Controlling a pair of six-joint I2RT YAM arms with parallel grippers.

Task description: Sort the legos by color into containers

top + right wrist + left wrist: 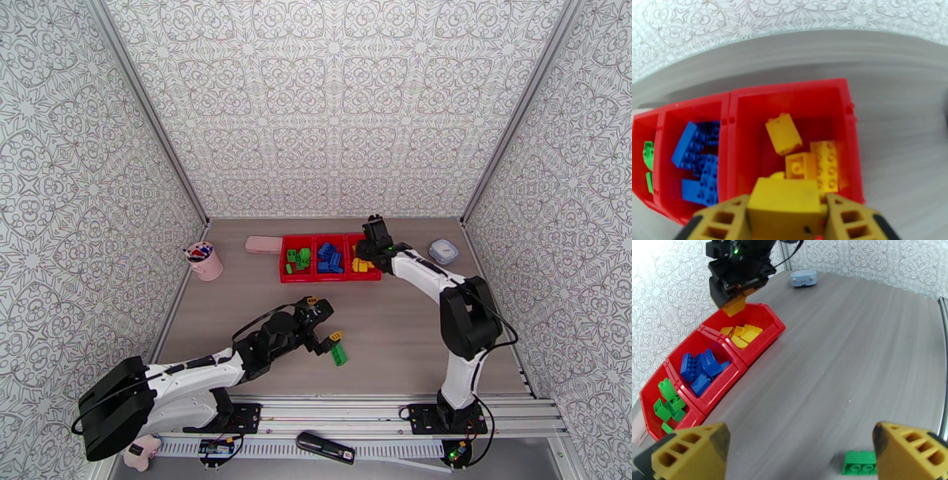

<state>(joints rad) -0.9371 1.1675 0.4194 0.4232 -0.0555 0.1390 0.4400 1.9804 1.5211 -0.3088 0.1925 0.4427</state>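
Here, three joined red containers (316, 277) sit far on the tabletop (395, 331), legos (330, 259) sorted green, blue, yellow left to right; the right end effector (786, 217) pinches one yellow lego (784, 195) above the right bin (790, 87), while the wide-open left end effector (798, 449) hangs beside one near green lego (857, 462), partly covered by a fingertip (908, 453) in its wrist view.

No text, label, brand, number or sign is legible on anything in view.
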